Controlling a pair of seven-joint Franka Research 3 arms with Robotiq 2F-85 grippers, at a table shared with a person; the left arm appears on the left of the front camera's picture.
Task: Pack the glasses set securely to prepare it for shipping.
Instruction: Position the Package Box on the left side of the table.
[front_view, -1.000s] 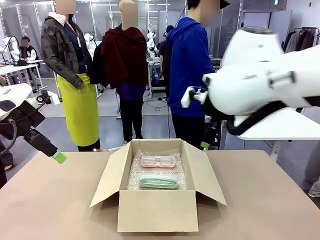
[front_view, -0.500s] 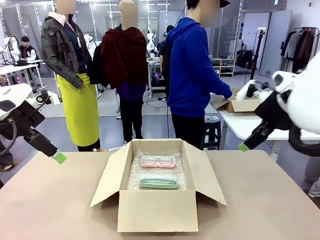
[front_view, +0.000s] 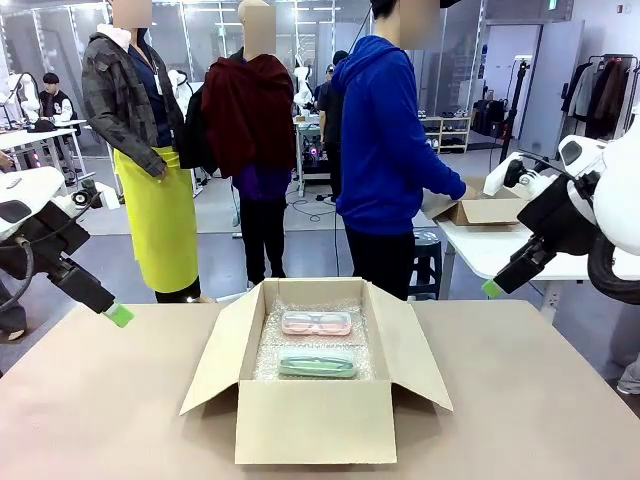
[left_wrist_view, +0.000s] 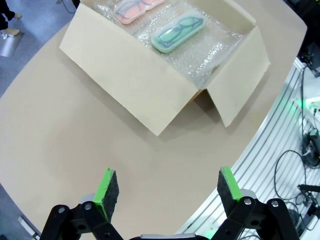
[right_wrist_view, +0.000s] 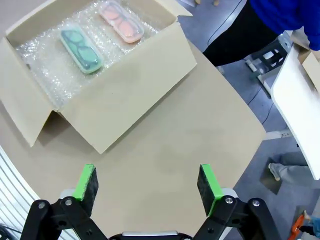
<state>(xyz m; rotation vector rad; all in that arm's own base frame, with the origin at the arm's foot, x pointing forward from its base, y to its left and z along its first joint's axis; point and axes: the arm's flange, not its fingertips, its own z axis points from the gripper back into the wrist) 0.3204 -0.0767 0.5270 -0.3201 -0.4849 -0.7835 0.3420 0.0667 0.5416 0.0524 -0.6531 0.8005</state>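
We are holding our left fingers (left_wrist_view: 108, 187) apart and empty above the tabletop's (front_view: 100, 400) far left edge. The pink case (front_view: 316, 323) and mint case (front_view: 318, 363) are lying side by side on bubble wrap (front_view: 268, 352) inside the open box (front_view: 315, 425). Our right fingers (right_wrist_view: 86, 183) are hovering apart above the far right edge, with bare tabletop flanking the box.

The pale pink case (front_view: 316, 323) lies flat by the box's (front_view: 315, 425) far wall. The mint green case (front_view: 318, 363) lies parallel to it, nearer the front wall.
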